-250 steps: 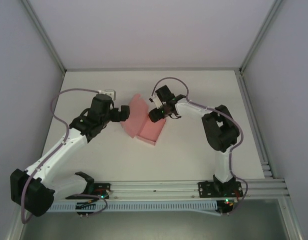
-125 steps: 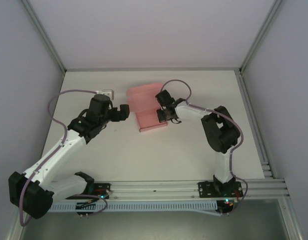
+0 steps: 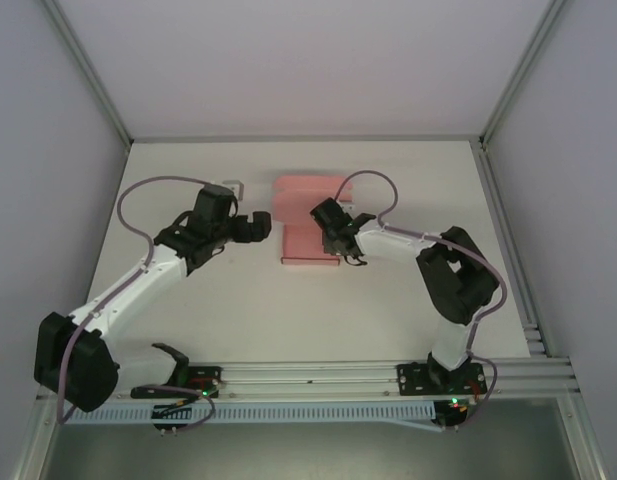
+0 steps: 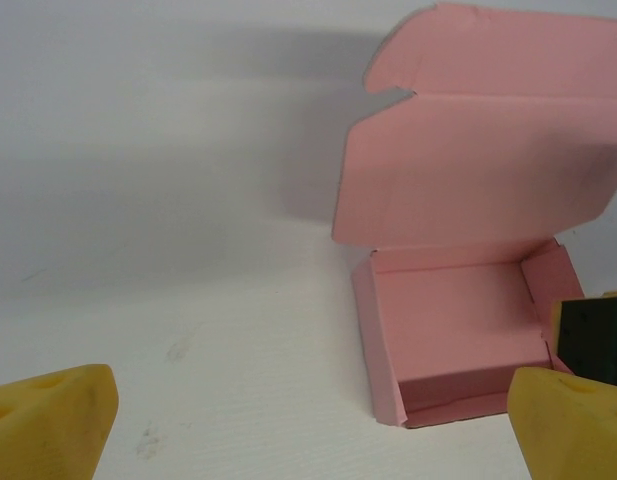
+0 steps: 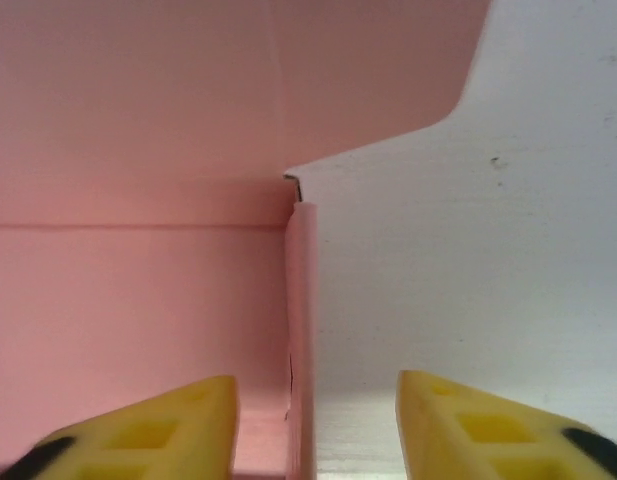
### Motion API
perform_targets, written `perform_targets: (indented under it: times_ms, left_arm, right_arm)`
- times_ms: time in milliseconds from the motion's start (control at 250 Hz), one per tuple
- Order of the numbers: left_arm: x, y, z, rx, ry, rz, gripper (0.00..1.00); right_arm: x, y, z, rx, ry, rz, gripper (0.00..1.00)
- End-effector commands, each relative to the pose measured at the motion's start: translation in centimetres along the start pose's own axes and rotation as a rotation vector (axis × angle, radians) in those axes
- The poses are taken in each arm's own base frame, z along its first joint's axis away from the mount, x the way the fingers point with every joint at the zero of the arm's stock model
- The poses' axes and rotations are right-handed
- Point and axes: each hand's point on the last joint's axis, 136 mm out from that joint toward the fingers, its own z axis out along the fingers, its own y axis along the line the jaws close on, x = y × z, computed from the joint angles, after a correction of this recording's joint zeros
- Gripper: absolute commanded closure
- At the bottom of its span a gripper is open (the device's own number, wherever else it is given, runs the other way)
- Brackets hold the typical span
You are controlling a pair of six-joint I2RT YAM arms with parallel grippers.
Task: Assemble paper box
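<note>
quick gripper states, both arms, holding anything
left gripper: open, holding nothing
right gripper: open, astride the paper box side wall, not clamped on it

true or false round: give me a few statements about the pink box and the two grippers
1. The paper box has its lid standing open. True.
2. The left gripper is clamped on the lid. False: its jaws are wide open and hold nothing.
3. The right gripper straddles a side wall of the box, one finger inside and one outside. True.
4. The box lies as a flat sheet. False: its walls stand up and form a tray.
</note>
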Motion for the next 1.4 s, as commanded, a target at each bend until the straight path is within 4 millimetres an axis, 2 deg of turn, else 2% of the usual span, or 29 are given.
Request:
perform_targets:
  times_ms: [0,36,84,168,248,331,451,503,583,647,699,795,850,906,982,1074,1138,1242,1398]
  left_arm:
    - [-2.2,-2.0,0.7,0.156,-0.038,0.074,0.00]
    - [-2.6,-2.2,1.2,0.196,-0.040,0.088,0.00]
    - [-3.3,-2.1,2.0,0.231,-0.044,0.118,0.00]
    - [-4.4,-1.7,3.7,0.269,-0.037,0.211,0.00]
    - [-4.9,-1.5,5.8,0.308,-0.003,0.289,0.00]
    - [-4.9,-1.4,8.1,0.346,0.066,0.332,0.00]
    - [-3.5,-2.7,10.0,0.441,0.167,0.415,0.00]
    - [-2.9,-2.5,10.8,0.440,0.197,0.431,0.00]
    - [-2.3,-2.3,11.5,0.441,0.224,0.436,0.06]
    - [-2.4,-2.3,11.9,0.441,0.226,0.432,0.16]
    - [-2.3,-2.4,12.1,0.443,0.232,0.429,0.31]
    - [-2.2,-3.1,12.3,0.462,0.233,0.418,0.53]
    - [-2.0,-3.6,12.5,0.469,0.237,0.424,0.54]
    - [-1.9,-3.9,12.6,0.475,0.237,0.429,0.57]
    - [-2.1,-4.5,12.4,0.482,0.229,0.436,0.65]
    - [-2.4,-5.0,12.0,0.487,0.219,0.432,0.80]
    - [-2.6,-5.4,11.8,0.488,0.210,0.429,1.00]
    - [-3.0,-5.8,11.5,0.440,0.187,0.433,1.00]
    - [-4.2,-5.0,11.6,0.235,0.130,0.401,1.00]
  right_arm:
    - [-3.8,-0.1,-3.4,-0.066,-0.151,-0.024,0.24]
    - [-5.1,-0.4,-4.0,-0.089,-0.190,-0.047,0.16]
    - [-6.8,-0.9,-4.6,-0.135,-0.223,-0.063,0.01]
    - [-9.9,-1.4,-5.0,-0.285,-0.264,-0.093,0.00]
    - [-12.2,-0.9,-5.0,-0.434,-0.273,-0.176,0.00]
    - [-12.8,-0.5,-4.0,-0.508,-0.201,-0.278,0.00]
    - [-12.5,0.4,-2.7,-0.541,-0.097,-0.383,0.10]
    - [-12.5,0.3,-2.0,-0.536,-0.075,-0.393,0.14]
    - [-12.6,0.1,-1.2,-0.513,-0.059,-0.391,0.21]
    - [-12.5,0.0,-0.9,-0.503,-0.053,-0.390,0.26]
    - [-12.5,-0.1,-0.9,-0.500,-0.055,-0.387,0.31]
    - [-12.4,-0.3,-0.8,-0.491,-0.057,-0.380,0.44]
    - [-12.5,-0.4,-1.0,-0.482,-0.061,-0.376,0.49]
    - [-12.5,-0.5,-1.2,-0.482,-0.062,-0.376,0.58]
    - [-12.4,-0.5,-1.5,-0.485,-0.058,-0.373,0.70]
    - [-12.2,-0.5,-1.7,-0.488,-0.046,-0.371,0.83]
    - [-12.2,-0.6,-1.9,-0.477,-0.047,-0.365,0.90]
    - [-12.5,-0.5,-2.7,-0.465,-0.076,-0.361,0.95]
    - [-13.4,-0.3,-4.4,-0.384,-0.192,-0.368,0.96]
